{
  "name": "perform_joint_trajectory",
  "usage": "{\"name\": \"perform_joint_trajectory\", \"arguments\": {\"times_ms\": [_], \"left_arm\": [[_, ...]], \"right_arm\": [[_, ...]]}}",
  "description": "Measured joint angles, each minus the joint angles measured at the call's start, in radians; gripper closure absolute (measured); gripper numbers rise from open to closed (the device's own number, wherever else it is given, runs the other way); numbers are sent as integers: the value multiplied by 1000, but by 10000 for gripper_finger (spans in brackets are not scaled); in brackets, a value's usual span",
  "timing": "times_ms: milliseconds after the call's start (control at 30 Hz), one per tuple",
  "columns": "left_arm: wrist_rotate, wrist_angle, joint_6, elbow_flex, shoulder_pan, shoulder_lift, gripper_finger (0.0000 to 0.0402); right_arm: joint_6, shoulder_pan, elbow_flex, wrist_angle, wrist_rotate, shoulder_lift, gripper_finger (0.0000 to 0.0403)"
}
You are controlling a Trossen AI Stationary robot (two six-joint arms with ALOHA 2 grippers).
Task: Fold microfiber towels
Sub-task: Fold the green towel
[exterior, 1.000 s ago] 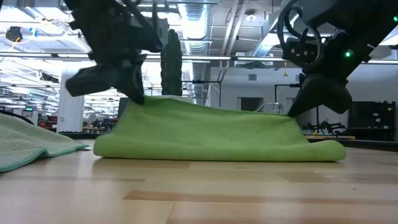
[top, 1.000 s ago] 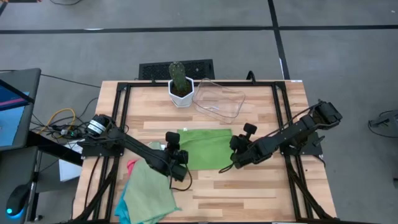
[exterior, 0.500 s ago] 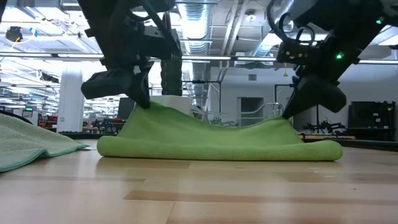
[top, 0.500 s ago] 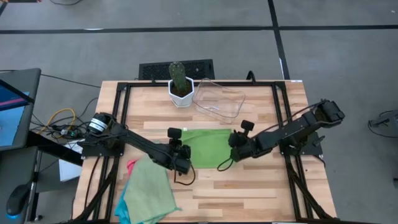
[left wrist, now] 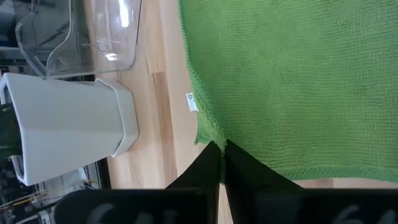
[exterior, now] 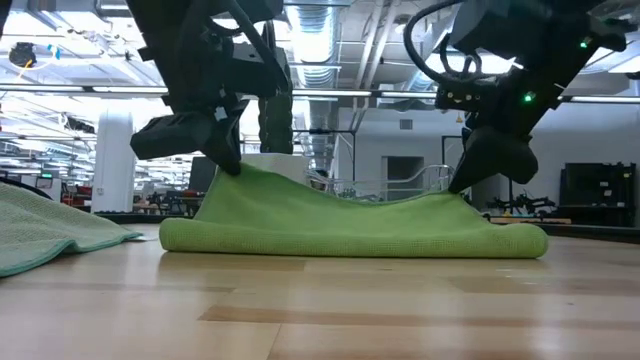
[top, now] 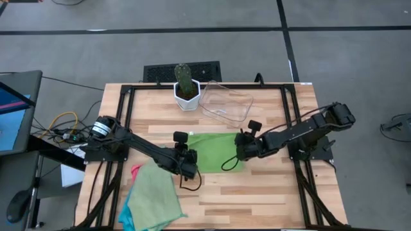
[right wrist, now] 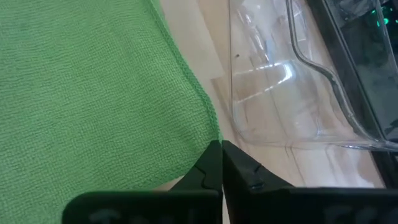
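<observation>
Centrally on the desk: bright green microfiber towel, folded, its upper layer lifted at two corners. Left hand pressed together, pinching the towel's left corner; right hand pinching the right corner near the clear plastic tray. Light green towel heaped over turquoise and pink ones at the desk's left front. Potted cactus beside the tray.

Green towel: soft knit microfiber cloth, fine looped nap, matt, stitched edge, small white tag. Paler green towel: same fuzzy matt cloth. Table: pale wood planks, smooth, faint satin sheen. Tray: clear glossy plastic, bright reflections. Pot: white, smooth, faceted, semi-matt. Gripper fingers: dark matt plastic.
</observation>
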Motion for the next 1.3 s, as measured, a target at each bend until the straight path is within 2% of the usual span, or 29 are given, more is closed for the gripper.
{"name": "perform_joint_trajectory", "arguments": {"times_ms": [267,633,767,1000,1300], "left_arm": [[21,5,-35,0,22,0,357],[18,-3,-38,0,46,0,246],[14,-5,-33,0,54,0,220],[-70,-9,-64,0,44,-29,221],[-73,45,-71,1,25,-203,243]], "right_arm": [[0,-34,0,22,-15,0,325],[-25,-80,0,30,-30,0,229],[-25,-78,0,29,-29,0,206],[-9,-69,1,22,-30,-40,169],[1,-59,1,-45,-3,-236,158]]}}
